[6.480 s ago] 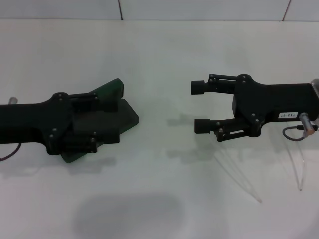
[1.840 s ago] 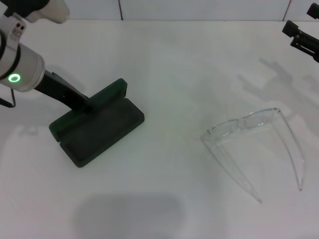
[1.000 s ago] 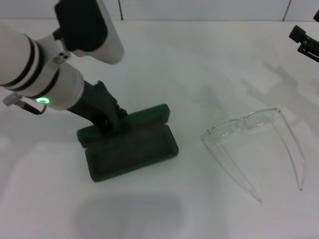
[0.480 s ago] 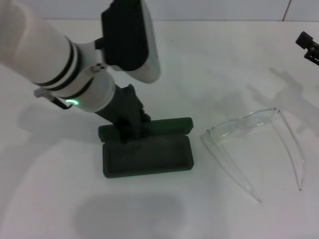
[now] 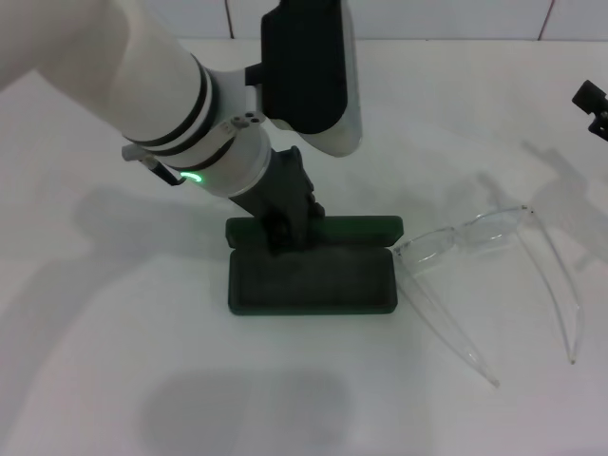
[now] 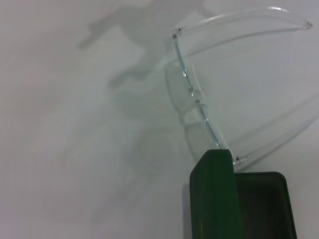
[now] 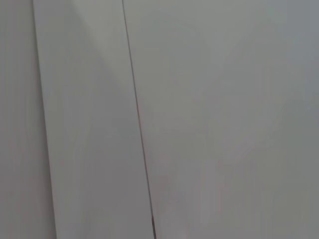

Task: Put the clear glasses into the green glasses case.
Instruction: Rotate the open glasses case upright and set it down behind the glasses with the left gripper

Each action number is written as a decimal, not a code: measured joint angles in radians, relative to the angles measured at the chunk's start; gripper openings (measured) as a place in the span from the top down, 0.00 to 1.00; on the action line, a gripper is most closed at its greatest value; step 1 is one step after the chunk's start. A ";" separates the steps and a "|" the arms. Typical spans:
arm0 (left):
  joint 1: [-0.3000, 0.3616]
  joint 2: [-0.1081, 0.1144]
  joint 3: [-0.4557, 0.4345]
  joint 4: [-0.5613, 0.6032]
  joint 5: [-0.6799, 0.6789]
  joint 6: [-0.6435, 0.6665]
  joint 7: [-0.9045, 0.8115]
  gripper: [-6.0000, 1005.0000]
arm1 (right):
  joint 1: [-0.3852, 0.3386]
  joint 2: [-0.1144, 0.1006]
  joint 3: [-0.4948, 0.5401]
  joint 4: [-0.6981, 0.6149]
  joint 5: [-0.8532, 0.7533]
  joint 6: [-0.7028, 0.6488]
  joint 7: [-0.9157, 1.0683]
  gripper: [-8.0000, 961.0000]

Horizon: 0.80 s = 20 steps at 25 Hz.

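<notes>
On the white table (image 5: pixel 304 399), centre: the green glasses case (image 5: pixel 312 281) lies open, its long side running left to right.
Case: dark green hard shell, rectangular with rounded corners; the tray has a matte, dark lining, and the lid (image 5: pixel 356 229) stands up along the far edge.
Glasses: the clear glasses (image 5: pixel 494 275) rest on the table just right of the case, colourless see-through plastic, two lenses joined by a nose bridge, with two long thin arms spread toward the near side; the frame's left end lies right by the case's right end, and the left wrist view shows that corner (image 6: pixel 227 154) meeting the lid's end.
Left gripper: the left gripper (image 5: pixel 282 231) is near the middle of the case, black fingers clamped on the lid's edge, under a white forearm with black bands and a lit green ring.
Right gripper: the right gripper (image 5: pixel 595 100) shows only as a black tip at the far right edge, well apart from the glasses; its jaws are apart.
Change: half a second ago the case sat farther left with a gap to the glasses; it has since slid right, and the gap is closed. The glasses have not moved.
</notes>
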 joint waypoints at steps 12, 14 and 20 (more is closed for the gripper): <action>-0.031 0.000 0.004 -0.052 -0.038 -0.082 0.044 0.78 | -0.017 0.002 0.000 -0.003 0.002 -0.016 -0.002 0.09; -0.036 0.000 0.004 -0.064 -0.042 -0.094 0.050 0.78 | -0.017 0.002 0.000 -0.003 0.002 -0.017 -0.002 0.09; -0.043 -0.001 0.004 -0.092 -0.064 -0.123 0.063 0.78 | -0.017 0.002 0.000 -0.003 0.002 -0.017 -0.002 0.09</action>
